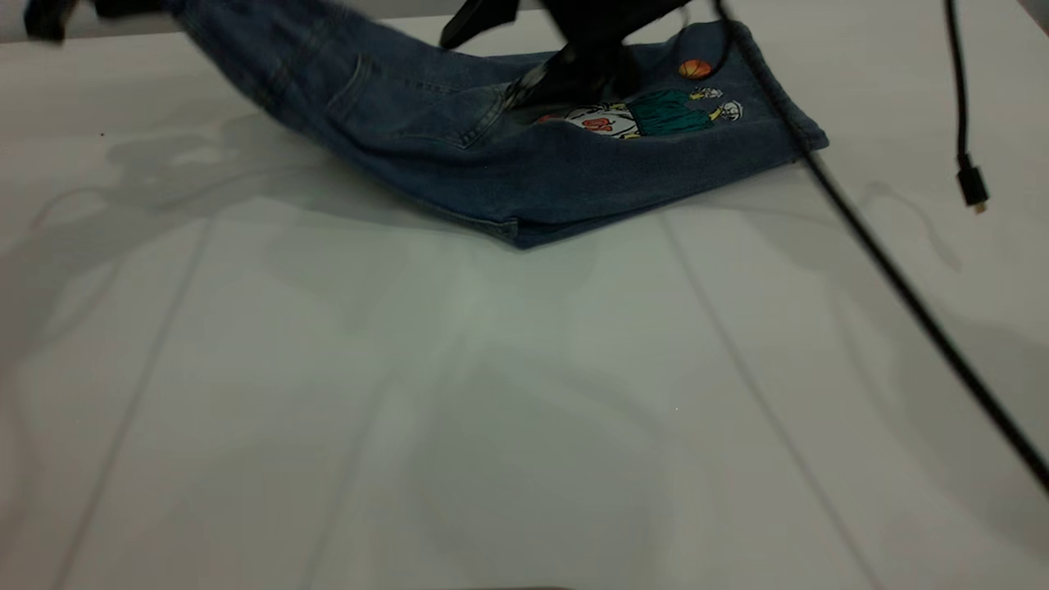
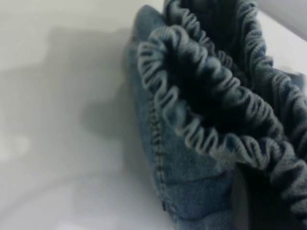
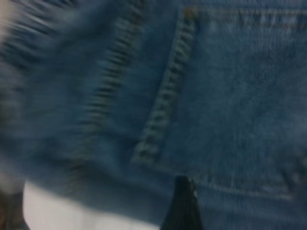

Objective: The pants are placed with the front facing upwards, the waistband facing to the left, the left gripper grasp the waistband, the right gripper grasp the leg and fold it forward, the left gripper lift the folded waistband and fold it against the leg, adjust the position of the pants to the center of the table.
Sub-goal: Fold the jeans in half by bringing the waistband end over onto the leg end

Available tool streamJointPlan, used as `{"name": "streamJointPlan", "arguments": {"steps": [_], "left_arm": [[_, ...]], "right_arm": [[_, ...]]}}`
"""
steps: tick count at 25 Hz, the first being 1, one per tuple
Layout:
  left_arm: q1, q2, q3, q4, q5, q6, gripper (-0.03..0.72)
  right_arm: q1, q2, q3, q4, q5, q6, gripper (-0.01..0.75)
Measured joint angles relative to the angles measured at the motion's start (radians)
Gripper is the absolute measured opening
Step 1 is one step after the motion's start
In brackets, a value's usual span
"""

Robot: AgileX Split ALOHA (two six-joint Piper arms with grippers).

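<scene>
the pants (image 1: pixel 508 156) lie folded at the far side of the table (image 1: pixel 459 393), back side up, with a patch pocket (image 1: pixel 410 102) and the cartoon print (image 1: pixel 647 115) on the leg (image 1: pixel 697 139) showing. their left end rises off the table toward the upper left corner of the exterior view, where the left gripper (image 1: pixel 49 16) is only a dark shape at the edge; it is clamped on the pants. the left wrist view alone shows the ruffled waistband (image 2: pixel 211 110) close up, bunched and lifted over the white surface. the right gripper (image 1: pixel 574 74) presses down on the denim beside the print; its spread cannot be told. the right wrist view shows only pocket stitching (image 3: pixel 163 105) and one dark fingertip (image 3: pixel 184 206). a black cable (image 1: pixel 901 287) crosses the table's right side.
</scene>
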Motion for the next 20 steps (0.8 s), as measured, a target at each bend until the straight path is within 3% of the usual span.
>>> {"name": "streamJointPlan", "arguments": {"steps": [10,20], "left_arm": [[-0.054,-0.164,0.0,0.076,0.089,0.0,0.105],[-0.102,-0.192,0.0,0.102,0.076,0.0,0.105]], "right_arm": [[0.085,0.118,-0.106,-0.099,0.01,0.059,0.51],[-0.037,0.038,-0.107,-0.383,0.039,0.128,0.51]]}}
